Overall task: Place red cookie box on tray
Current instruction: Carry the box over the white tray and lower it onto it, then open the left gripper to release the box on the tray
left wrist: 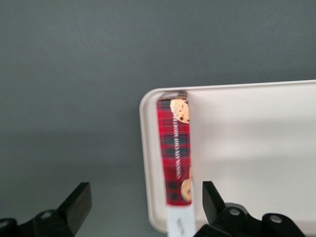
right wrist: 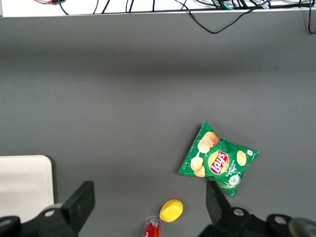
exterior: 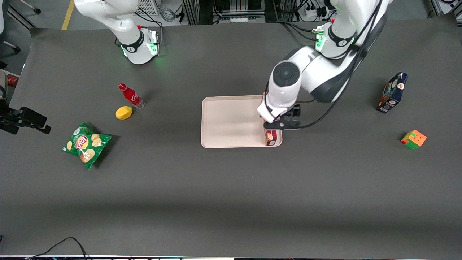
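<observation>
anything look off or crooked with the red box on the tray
Slightly. The red cookie box lies on the tray hard against one rim rather than centred, one end in a corner. The gripper is above it with jaws open, not touching it. Nothing looks spilled or damaged.

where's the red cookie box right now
The red cookie box lies on the tray, along its rim at the working arm's end, directly under the open gripper.
</observation>
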Available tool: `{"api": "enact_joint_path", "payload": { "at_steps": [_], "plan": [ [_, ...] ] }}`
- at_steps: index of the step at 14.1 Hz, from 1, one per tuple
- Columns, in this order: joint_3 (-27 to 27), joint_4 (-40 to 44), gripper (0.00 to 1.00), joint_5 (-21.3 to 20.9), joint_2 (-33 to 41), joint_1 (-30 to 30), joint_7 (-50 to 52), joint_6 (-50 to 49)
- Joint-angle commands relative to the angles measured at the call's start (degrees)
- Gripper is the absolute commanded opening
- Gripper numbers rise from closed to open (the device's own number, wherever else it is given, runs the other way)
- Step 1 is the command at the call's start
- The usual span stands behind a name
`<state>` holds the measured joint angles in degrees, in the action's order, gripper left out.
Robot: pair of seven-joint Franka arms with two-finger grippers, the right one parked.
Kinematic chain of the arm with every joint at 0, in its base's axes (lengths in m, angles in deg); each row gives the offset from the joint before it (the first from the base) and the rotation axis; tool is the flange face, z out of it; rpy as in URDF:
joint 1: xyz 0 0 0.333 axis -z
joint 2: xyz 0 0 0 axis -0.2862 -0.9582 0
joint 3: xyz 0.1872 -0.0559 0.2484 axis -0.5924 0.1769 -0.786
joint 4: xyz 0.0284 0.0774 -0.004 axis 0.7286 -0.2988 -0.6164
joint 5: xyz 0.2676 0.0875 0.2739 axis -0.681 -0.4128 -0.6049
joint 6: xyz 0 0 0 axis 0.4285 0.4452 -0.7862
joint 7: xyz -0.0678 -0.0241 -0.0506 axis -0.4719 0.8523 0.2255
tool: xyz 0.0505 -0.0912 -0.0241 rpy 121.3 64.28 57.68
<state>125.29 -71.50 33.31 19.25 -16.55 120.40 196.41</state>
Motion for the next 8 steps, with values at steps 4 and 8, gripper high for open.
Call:
{"api": "enact_joint_path", "payload": {
  "at_steps": [4, 8],
  "plan": [
    [-15.99, 1.64, 1.00, 12.10, 18.47, 0.10, -30.36, -11.14],
    [-26.73, 1.03, 1.00, 12.29, 23.94, 0.10, -34.64, -14.59]
  ]
}}
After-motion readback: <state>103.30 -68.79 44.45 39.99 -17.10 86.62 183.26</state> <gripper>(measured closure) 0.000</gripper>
